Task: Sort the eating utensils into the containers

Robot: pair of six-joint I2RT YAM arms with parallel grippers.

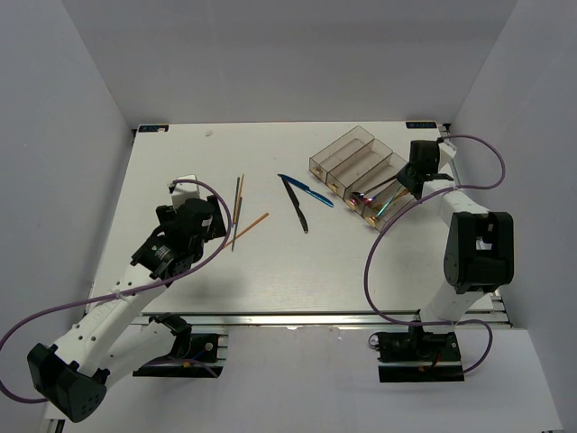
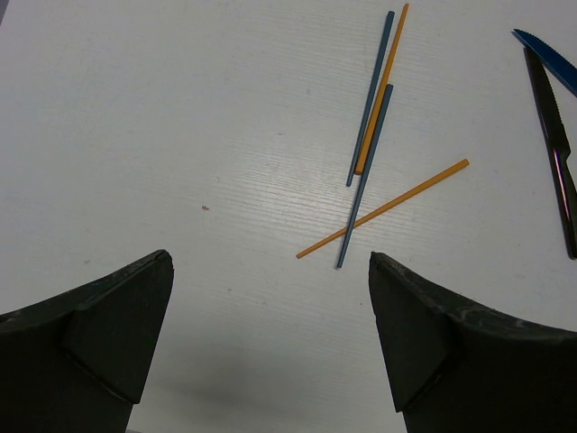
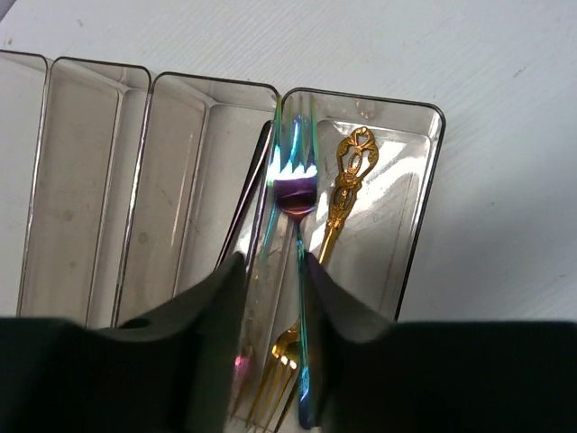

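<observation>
Several joined clear smoky containers (image 1: 350,155) stand at the back right. My right gripper (image 3: 272,266) hangs over the rightmost bin (image 3: 433,180), its jaws parted around the thin handle of an iridescent fork (image 3: 293,194), which runs along the right finger. A gold-toned utensil (image 3: 347,180) with tines lies beside it in the same bin. A dark slim piece (image 3: 248,203) leans in the neighbouring bin. My left gripper (image 2: 270,262) is wide open over bare table, just short of several chopsticks: orange (image 2: 383,209) and blue-grey (image 2: 363,180). A blue knife (image 2: 545,56) and a black knife (image 2: 557,149) lie to their right.
White walls enclose the table on three sides. The two knives (image 1: 302,198) lie mid-table between the chopsticks (image 1: 239,206) and the bins. Purple cables loop off both arms. The two leftmost bins (image 3: 81,180) hold nothing that I can see.
</observation>
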